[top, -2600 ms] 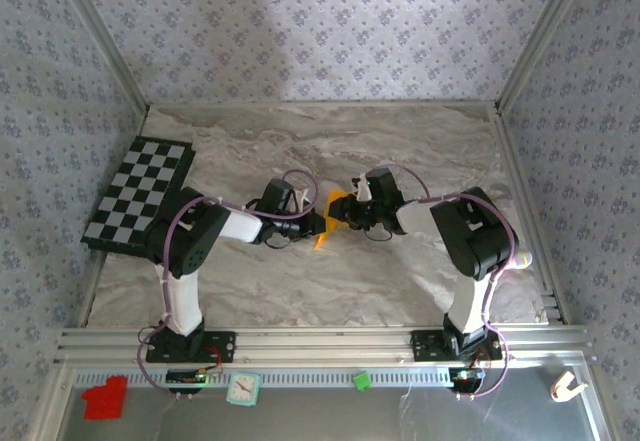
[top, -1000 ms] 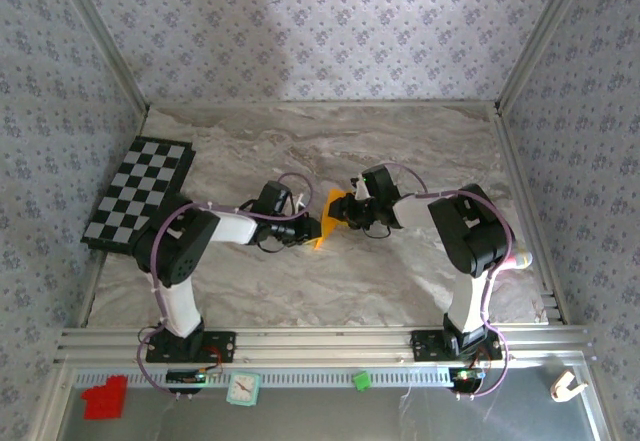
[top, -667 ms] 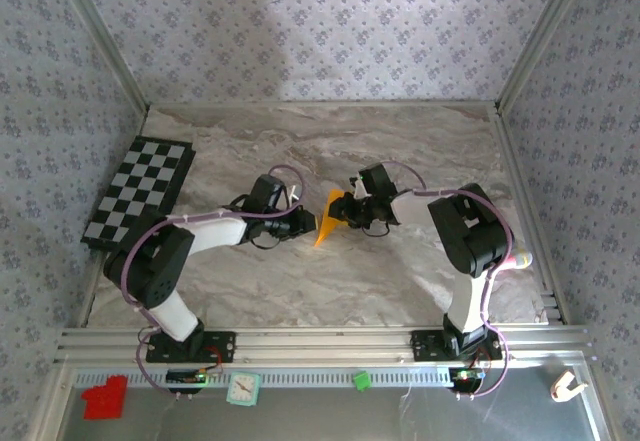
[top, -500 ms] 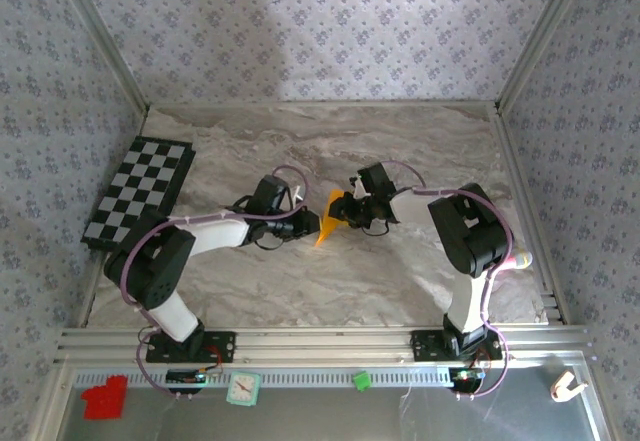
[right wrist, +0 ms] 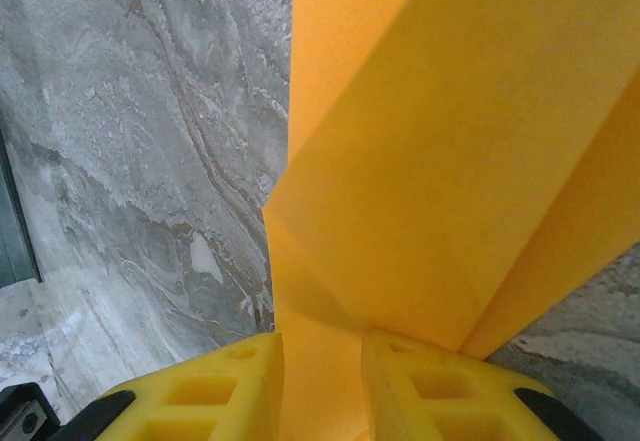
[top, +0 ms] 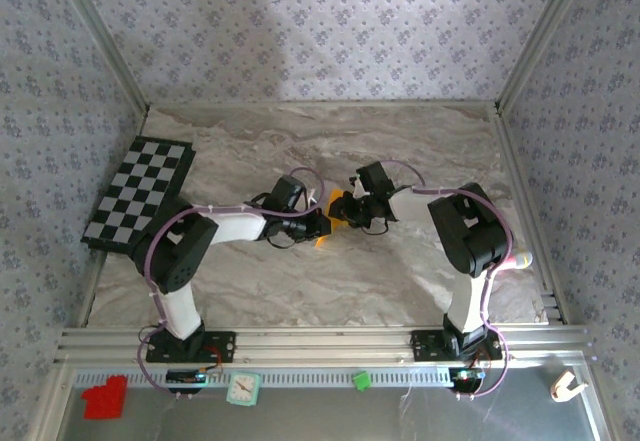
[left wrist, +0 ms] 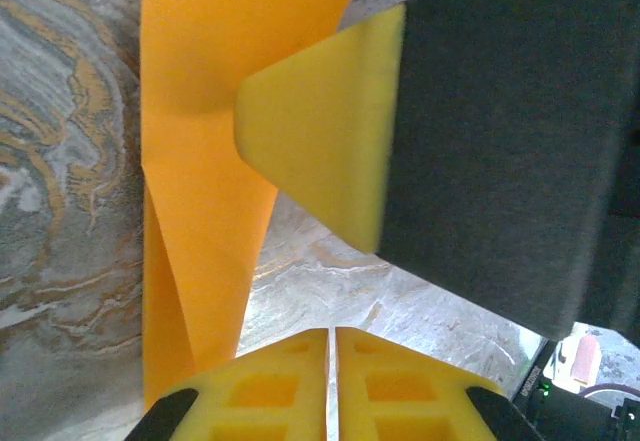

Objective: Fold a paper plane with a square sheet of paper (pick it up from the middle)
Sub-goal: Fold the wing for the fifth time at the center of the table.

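Creased, layered orange paper plane [right wrist: 420, 161], pointed

Paper [right wrist: 420, 161]: thin, matt orange sheet with sharp creases. Table [top: 400, 141]: smooth grey marble-look surface, slight sheen. Finger pads [left wrist: 320, 151]: matt yellow foam-like plastic. Frame rail [top: 320, 339] along the table's near edge: brushed metal.

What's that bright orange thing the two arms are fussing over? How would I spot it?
Look at the grey marbled table and find where the two arms meet near its middle. Between the left end effector and the right end effector sits the folded orange paper, creased into layered flaps. It is the one orange thing there, unlike the black-and-white checkered mat at the left.
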Available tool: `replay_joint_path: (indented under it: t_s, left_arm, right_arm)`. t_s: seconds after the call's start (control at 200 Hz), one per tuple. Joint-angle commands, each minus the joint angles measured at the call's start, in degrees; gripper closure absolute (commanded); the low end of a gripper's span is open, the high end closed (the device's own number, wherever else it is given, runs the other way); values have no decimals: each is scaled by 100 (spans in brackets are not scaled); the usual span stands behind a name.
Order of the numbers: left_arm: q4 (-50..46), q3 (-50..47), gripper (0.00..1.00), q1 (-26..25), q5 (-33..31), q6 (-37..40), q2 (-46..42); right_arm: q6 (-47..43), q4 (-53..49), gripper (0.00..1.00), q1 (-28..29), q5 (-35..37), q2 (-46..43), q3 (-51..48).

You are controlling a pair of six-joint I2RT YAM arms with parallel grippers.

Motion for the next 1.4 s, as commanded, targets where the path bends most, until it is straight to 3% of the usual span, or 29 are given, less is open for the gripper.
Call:
replay_joint_path:
  t_s: [0.0,1.019,1.394]
  left_arm:
    - [-150,158,90,6,-24,77,110]
    - [-421,-218,93,42,-129,285,383]
    - [-1556,-264,94,-85,-357,652,125]
  right_arm:
    - [-6,-423,72,36,223,223,2]
    - [-12,-714,72,15,333,355,38]
    - [-8,-989,72,5,456,433,169]
